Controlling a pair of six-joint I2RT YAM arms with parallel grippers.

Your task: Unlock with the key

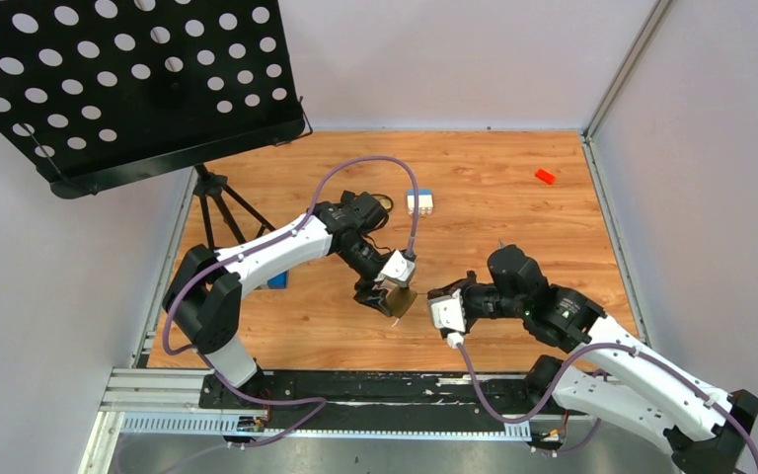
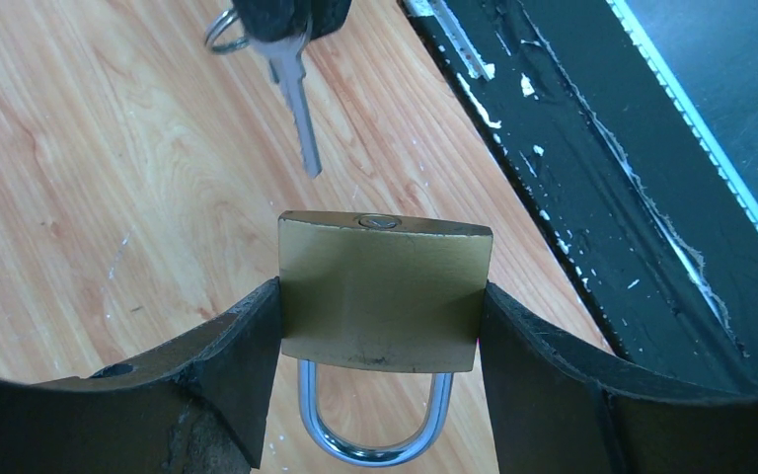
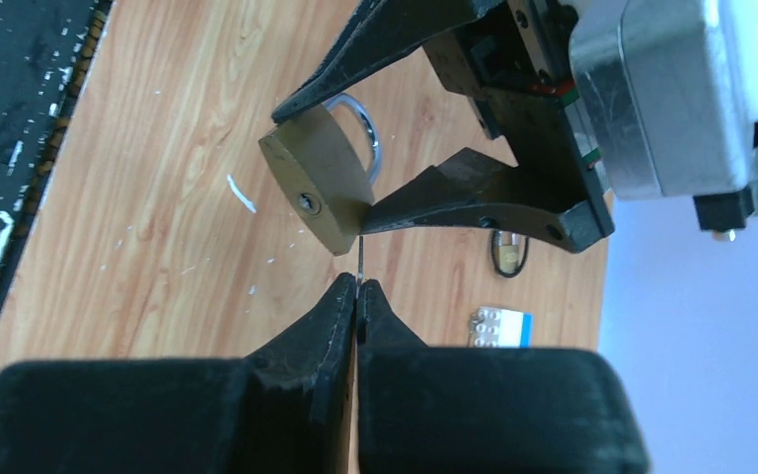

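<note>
Over the wood tabletop (image 1: 513, 197), the key (image 2: 301, 109) pinched at the right gripper (image 3: 357, 286) tips points beside the keyhole (image 3: 307, 203) of the padlock (image 2: 385, 267) that the left gripper (image 2: 380, 306) clamps, so advancing could jam it against brass.

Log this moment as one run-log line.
step: key approach | left gripper: holding padlock | right gripper: shut on key | key: tip short of keyhole, not inserted

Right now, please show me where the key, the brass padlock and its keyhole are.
key (image 2: 299, 109): left wrist view, middle of the blade.
brass padlock (image 2: 380, 296): left wrist view, middle of the brass body.
keyhole (image 3: 306, 203): right wrist view, on the lock's end face.
</note>
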